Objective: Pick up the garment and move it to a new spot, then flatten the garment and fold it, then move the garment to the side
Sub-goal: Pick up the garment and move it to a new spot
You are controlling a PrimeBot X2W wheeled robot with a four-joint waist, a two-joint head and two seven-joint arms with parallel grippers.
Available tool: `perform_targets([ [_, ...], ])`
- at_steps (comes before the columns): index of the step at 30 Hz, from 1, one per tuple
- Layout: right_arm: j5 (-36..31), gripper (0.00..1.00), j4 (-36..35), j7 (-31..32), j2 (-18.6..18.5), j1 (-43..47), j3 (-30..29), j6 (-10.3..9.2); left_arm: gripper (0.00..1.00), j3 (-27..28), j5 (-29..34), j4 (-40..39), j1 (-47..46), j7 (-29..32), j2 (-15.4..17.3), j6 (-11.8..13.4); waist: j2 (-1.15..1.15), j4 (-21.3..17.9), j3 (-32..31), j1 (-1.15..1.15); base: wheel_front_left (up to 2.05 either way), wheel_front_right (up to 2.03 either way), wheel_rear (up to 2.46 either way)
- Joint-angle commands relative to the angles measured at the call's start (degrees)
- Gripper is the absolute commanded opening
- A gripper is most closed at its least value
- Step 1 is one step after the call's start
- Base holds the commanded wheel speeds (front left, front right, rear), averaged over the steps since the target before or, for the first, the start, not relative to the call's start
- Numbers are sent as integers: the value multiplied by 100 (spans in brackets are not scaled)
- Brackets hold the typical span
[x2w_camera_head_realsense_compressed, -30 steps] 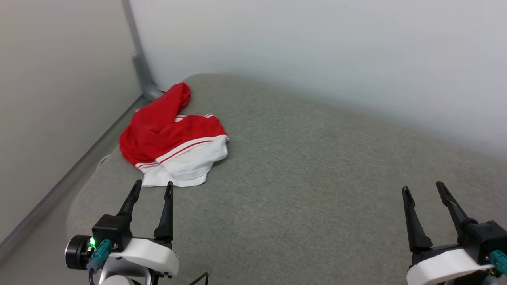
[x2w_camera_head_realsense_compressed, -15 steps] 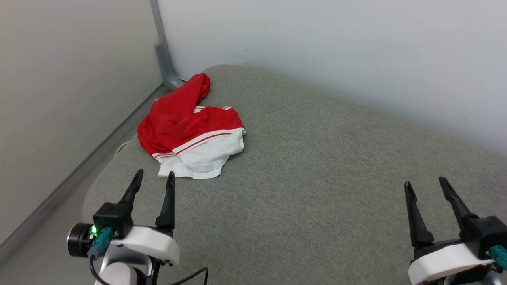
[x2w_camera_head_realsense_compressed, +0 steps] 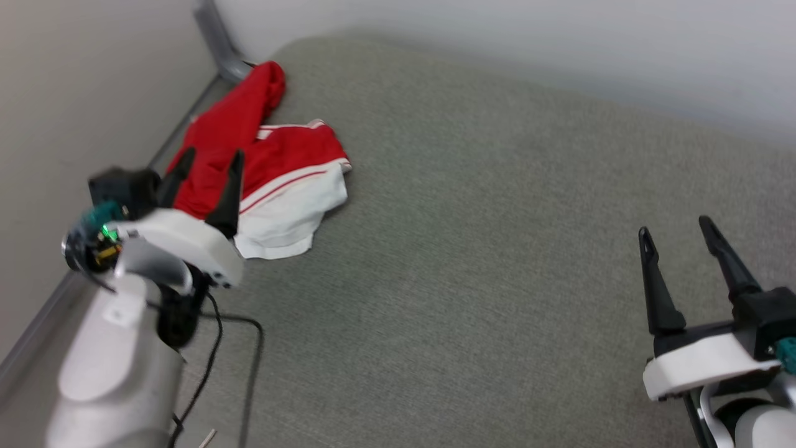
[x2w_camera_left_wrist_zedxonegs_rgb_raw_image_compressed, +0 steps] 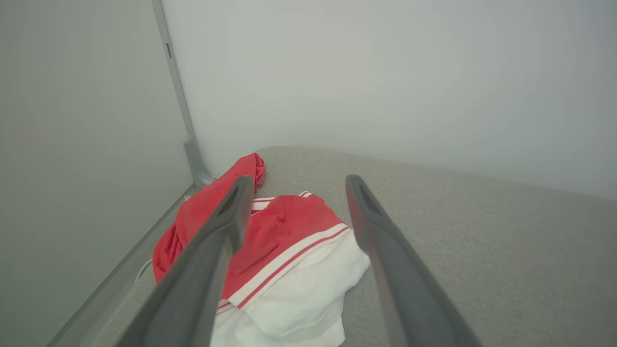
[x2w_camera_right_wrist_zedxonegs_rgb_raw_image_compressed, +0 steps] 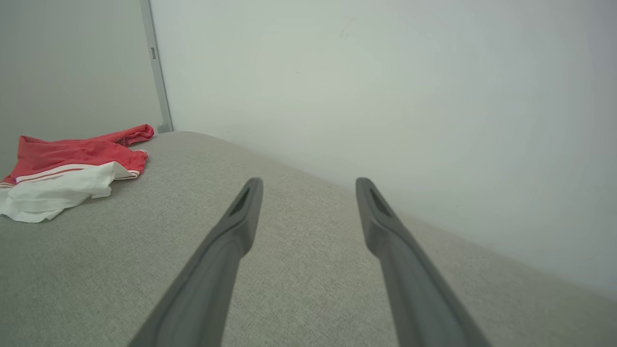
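Left pincer (x2w_camera_head_realsense_compressed: 211, 154): wide and empty; a second ago it sat short of the white cuff, and now it has swung forward, so our head view shows its tips over the red cloth
Garment (x2w_camera_head_realsense_compressed: 292, 155): crumpled in the far left corner of the surface (x2w_camera_head_realsense_compressed: 497, 261), beside the wall post (x2w_camera_head_realsense_compressed: 214, 37), red part far, white cuff panel near; it lies as before, since the shift in our head view is the camera's own
Right pincer (x2w_camera_head_realsense_compressed: 676, 227): wide and empty, near right, well apart from the garment, hardly moved
Meaning: we judge the reach for the pick-up is under way; we cannot tell any contact, and moving, flattening and folding are all ahead
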Motion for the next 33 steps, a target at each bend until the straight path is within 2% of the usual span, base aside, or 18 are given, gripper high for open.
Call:
perform_targets([
  [1, -61, 100, -69, 36, -12, -132, 16, -6, 100, -84, -176, 128, -159, 213, 147, -10, 0, -359, 482, -1, 0, 0, 0],
  [5, -170, 100, -208, 108, -11, -351, 39, -6, 100, -370, -909, 438, -709, 697, 689, -11, 0, -668, 928, -1, 0, 0, 0],
  [11, -266, 100, -359, 125, -11, -634, 72, -5, 100, -970, -2058, 942, -1237, 2012, 1431, -5, 0, -1045, 1523, -1, 0, 0, 0],
  [16, -277, 100, -382, 95, -11, -791, 105, -5, 100, -1403, -2765, 1286, -1484, 2912, 1884, -6, 0, -1251, 1848, -1, 0, 0, 0],
  [20, -262, 100, -388, 64, -10, -844, 102, -5, 100, -1635, -3085, 1655, -1588, 3397, 2079, -6, 0, -1355, 1984, -1, 0, 0, 0],
  [25, -247, 100, -399, 56, -10, -872, 94, -5, 100, -1881, -3252, 2105, -1562, 3704, 2036, 0, 0, -1419, 2035, -1, 0, 0, 0],
  [27, -243, 100, -413, 67, -10, -862, 75, -5, 20, -1944, -3308, 2282, -1565, 3677, 1974, 1, 0, -1428, 2024, -1, 0, 0, 0],
  [28, -239, 100, -415, 70, -10, -850, 61, -5, 0, -1964, -3303, 2355, -1581, 3590, 1947, 0, 0, -1425, 1996, -1, 0, 0, 0],
  [33, -190, 100, -342, 43, -10, -727, -5, -5, 0, -1968, -3185, 2684, -1745, 2801, 1867, -5, 0, -1363, 1687, -1, 0, 0, 0],
])
